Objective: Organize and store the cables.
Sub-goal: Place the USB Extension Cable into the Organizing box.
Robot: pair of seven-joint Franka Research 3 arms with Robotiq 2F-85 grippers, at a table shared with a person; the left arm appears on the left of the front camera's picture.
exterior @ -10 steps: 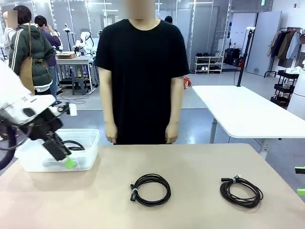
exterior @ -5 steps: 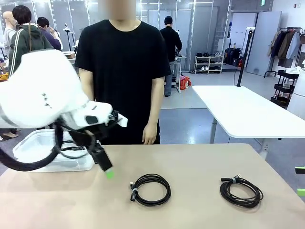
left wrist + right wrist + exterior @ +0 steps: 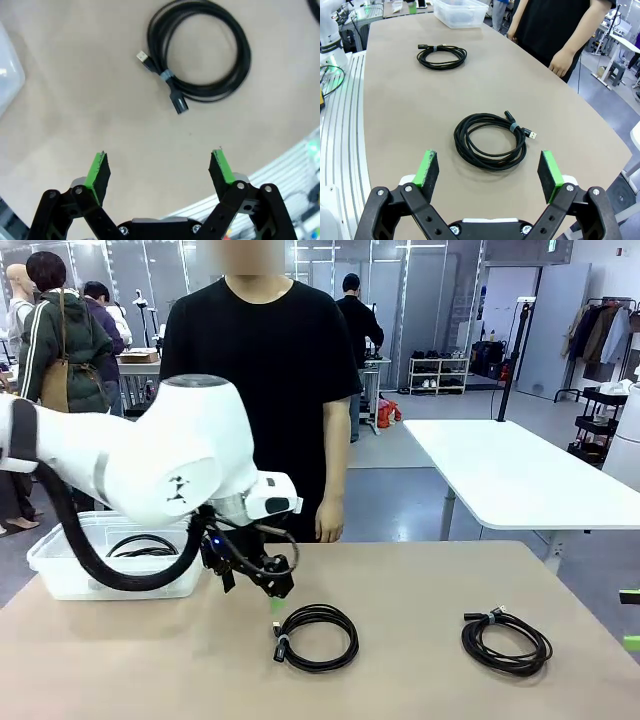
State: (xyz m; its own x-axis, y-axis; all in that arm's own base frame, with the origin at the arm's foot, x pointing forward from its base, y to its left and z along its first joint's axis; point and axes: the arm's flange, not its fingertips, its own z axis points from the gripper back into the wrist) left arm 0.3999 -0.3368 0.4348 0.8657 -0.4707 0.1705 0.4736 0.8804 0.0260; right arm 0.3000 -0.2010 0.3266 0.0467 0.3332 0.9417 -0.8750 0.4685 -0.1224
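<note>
Far left on the surface (image 3: 430,575) you have the clear bin (image 3: 50,580), and a stored coil (image 3: 142,545) already lies inside it. Just right of the bin, your left tool (image 3: 160,170) hangs low over bare surface, pads spread wide and gripping nothing. It sits just short of the middle coil (image 3: 317,636). That coil lies flat near your edge, its loops bound by a pale band (image 3: 167,76), with both plugs (image 3: 180,105) poking out beside the band. Well apart to the right lies the right coil (image 3: 506,641), also flat and tied at one spot. Your right tool (image 3: 490,172) hovers short of it, likewise wide open and empty.

Expect these cords to be light and limp. Catch a single strand and the rest will likely sag or splay, so close across the whole bundle at the band, where the loops are held together. Leave the plugs alone: they look hard and smooth and may slip from the pads. The cords lie thin against the surface, so you will probably need the pads right down at it, one inside the ring and one outside
</note>
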